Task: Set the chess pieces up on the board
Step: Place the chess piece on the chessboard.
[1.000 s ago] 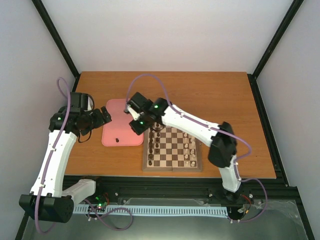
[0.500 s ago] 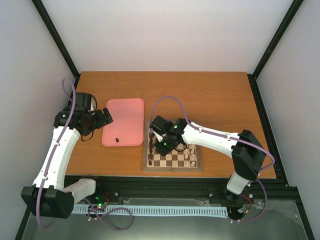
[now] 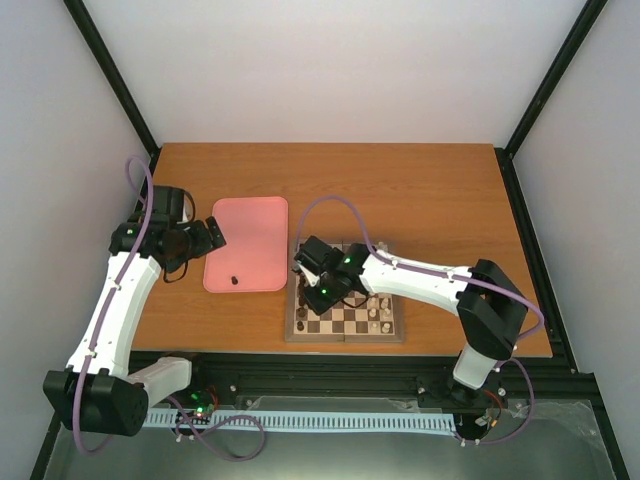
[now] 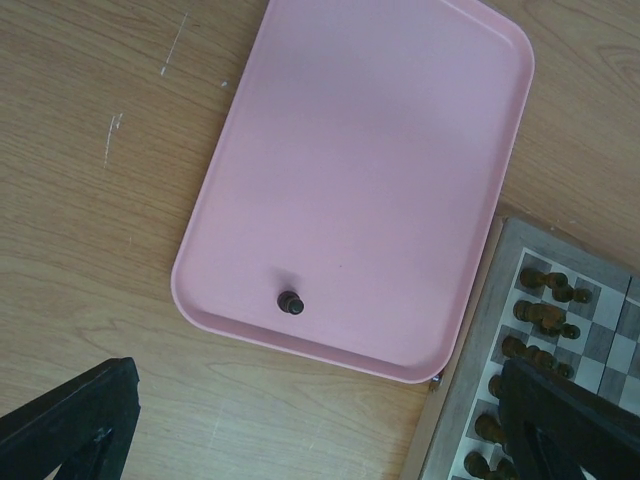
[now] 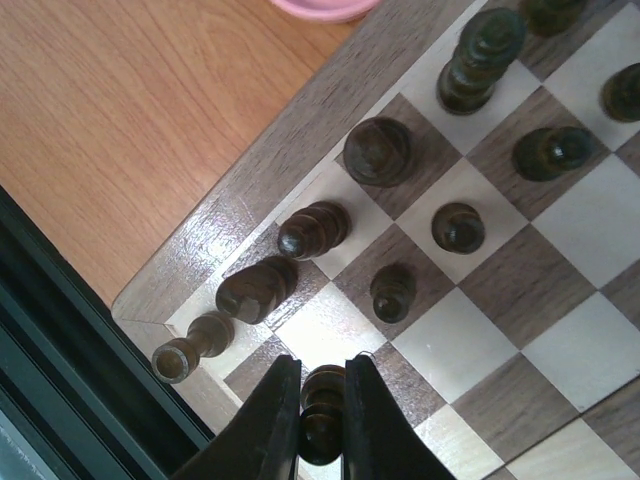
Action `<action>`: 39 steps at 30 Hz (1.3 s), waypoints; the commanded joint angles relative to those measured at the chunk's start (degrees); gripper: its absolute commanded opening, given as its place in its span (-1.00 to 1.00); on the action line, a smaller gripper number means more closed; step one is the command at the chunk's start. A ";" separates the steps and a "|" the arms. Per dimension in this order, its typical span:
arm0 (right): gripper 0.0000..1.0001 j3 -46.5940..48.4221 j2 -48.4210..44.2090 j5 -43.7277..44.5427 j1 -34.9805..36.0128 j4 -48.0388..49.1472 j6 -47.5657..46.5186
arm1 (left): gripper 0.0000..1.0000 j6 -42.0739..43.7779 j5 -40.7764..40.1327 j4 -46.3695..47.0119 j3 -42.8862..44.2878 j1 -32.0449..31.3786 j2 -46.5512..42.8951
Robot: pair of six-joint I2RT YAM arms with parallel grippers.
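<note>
We see the right gripper [image 5: 322, 385] low over the board [image 5: 200, 235], above the squares close to its near left corner. Its fingers are clamped on one dark piece [image 5: 322, 430], which stands upright between them; we cannot tell if it touches the square under it. The other dark chess pieces [image 5: 378, 150] stand in two columns along the left side of the board. The cream pieces [image 3: 378, 312] stand along its right side. A pink tray [image 3: 245, 240] lies just beside the far left corner of the board, and one lone dark piece [image 4: 290, 301] stands on it. The left gripper [image 4: 318, 400] hangs over the table [image 3: 420, 190], left of the board and at the tray's left edge. Its fingers are spread wide and hold nothing.
</note>
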 commanded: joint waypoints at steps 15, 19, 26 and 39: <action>-0.84 -2.35 3.40 0.00 2.38 4.18 0.53 | 1.00 0.76 -0.98 -0.46 -0.70 0.30 -1.41; -0.83 -2.81 3.89 0.07 2.38 5.09 0.30 | 1.00 0.69 -1.07 -0.58 -0.91 0.32 -1.67; -0.83 -2.50 4.45 0.67 2.38 5.51 -0.29 | 1.00 0.55 -1.01 -0.38 -1.05 0.32 -1.61; -0.65 -1.70 5.13 1.72 2.38 4.98 -0.97 | 0.99 0.59 -0.70 0.27 -0.83 0.27 -0.40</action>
